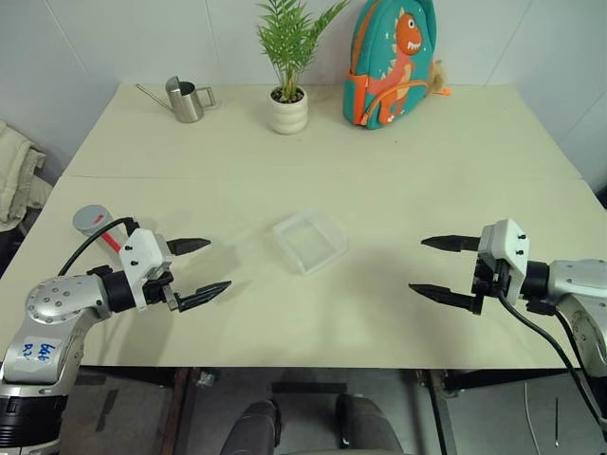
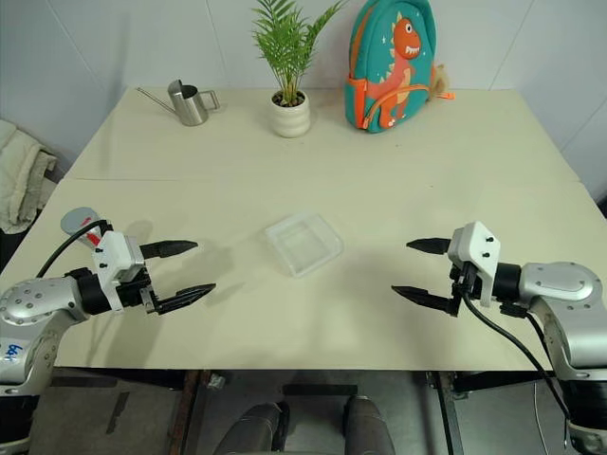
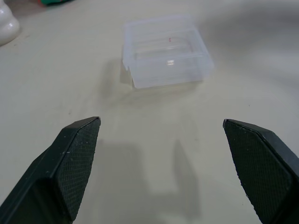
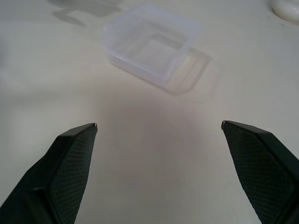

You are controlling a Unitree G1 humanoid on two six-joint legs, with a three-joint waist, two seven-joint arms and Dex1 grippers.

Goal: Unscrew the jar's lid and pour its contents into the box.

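While both arms are hovering low over the near part of the cream table point(image 1: 379, 190), the box point(image 1: 310, 241) is sitting between them, empty as far as I can see, turned a little askew to the table's edge. The left gripper point(image 1: 201, 270) is pointing inward toward the box with its fingers point(image 3: 77, 158) spread wide, and nothing is sitting between them. The right gripper point(image 1: 430, 268) is mirroring it from the other side, its fingers point(image 4: 70, 163) likewise standing wide apart and holding nothing. Neither one is touching the box; each is hanging well apart from it, with bare table showing in between.

The jar point(image 1: 94, 222) is standing near the table's left edge, just behind the left arm's wrist, with its grey lid point(image 1: 91, 217) on top and a red mark showing at its side. The arm is hiding much of it, so I cannot tell what is inside.

At the far side of the table, a small steel watering can point(image 1: 185, 100) is resting toward the left, a potted palm point(image 1: 288, 66) in a white pot is standing near the middle, and a teal backpack point(image 1: 391, 62) with an orange dinosaur is leaning against the wall just to the right of the plant.
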